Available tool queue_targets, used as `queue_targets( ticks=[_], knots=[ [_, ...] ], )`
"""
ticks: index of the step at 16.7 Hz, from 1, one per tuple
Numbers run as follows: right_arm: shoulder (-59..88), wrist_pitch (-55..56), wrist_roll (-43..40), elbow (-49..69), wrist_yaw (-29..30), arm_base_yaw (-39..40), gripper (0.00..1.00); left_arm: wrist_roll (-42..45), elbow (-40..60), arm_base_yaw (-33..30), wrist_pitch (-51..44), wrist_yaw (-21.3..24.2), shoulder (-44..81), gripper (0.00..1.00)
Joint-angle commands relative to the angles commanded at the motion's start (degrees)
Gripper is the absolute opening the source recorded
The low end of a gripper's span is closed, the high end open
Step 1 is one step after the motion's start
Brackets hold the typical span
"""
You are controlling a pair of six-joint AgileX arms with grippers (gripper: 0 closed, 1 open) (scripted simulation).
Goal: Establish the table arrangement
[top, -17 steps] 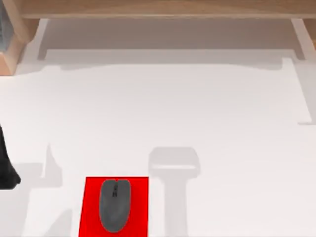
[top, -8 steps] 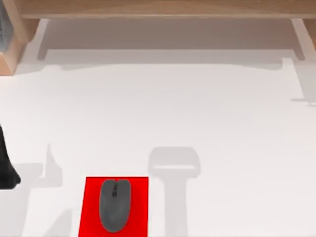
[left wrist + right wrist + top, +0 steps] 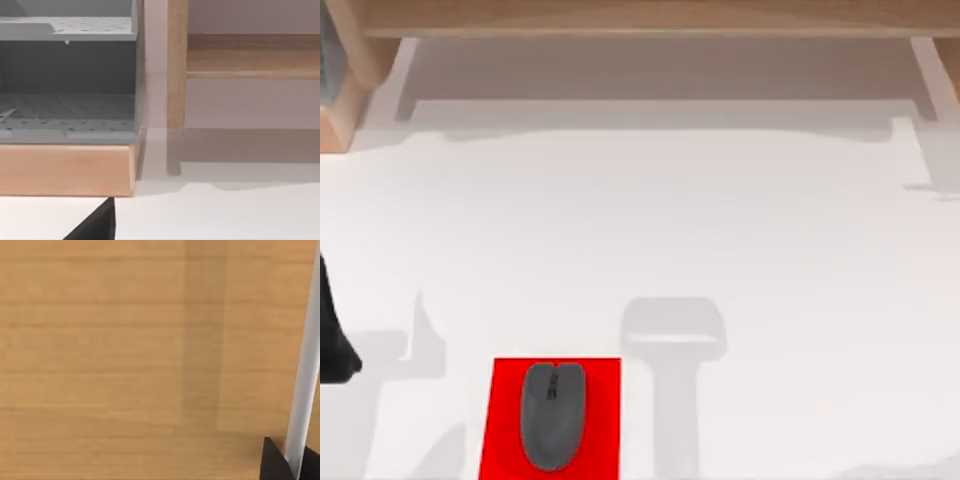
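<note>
The white table spreads across the top view. At its near edge, left of centre, lies a red mat with a grey mouse resting on it lengthwise. My left arm is a dark shape at the table's far left edge, well apart from the mat. A dark corner of my left gripper pokes into the left wrist view above the white table. A dark corner of my right gripper shows in the right wrist view beside a white strip, against a wooden surface.
A light wooden frame runs along the back of the table, with a post at the back left. A grey perforated shelf unit on a wooden base stands at the back left corner. Soft shadows lie at the table's middle.
A thin shadow at the table's right edge has slid toward the back, and a faint shadow has appeared at the near right edge. Mouse, mat and left arm have not moved.
</note>
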Motion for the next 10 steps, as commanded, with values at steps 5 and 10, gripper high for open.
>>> queue_targets(
  ticks=[5, 10],
  knots=[
    [3.40, -5.06, -0.02, 9.81, 2.62, 3.12, 0.00, 0.00, 0.00, 0.00, 0.00, 0.00, 0.00, 1.00],
    [3.76, -5.56, 0.09, 10.11, 3.00, 3.07, 0.00, 0.00, 0.00, 0.00, 0.00, 0.00, 0.00, 1.00]
  ],
)
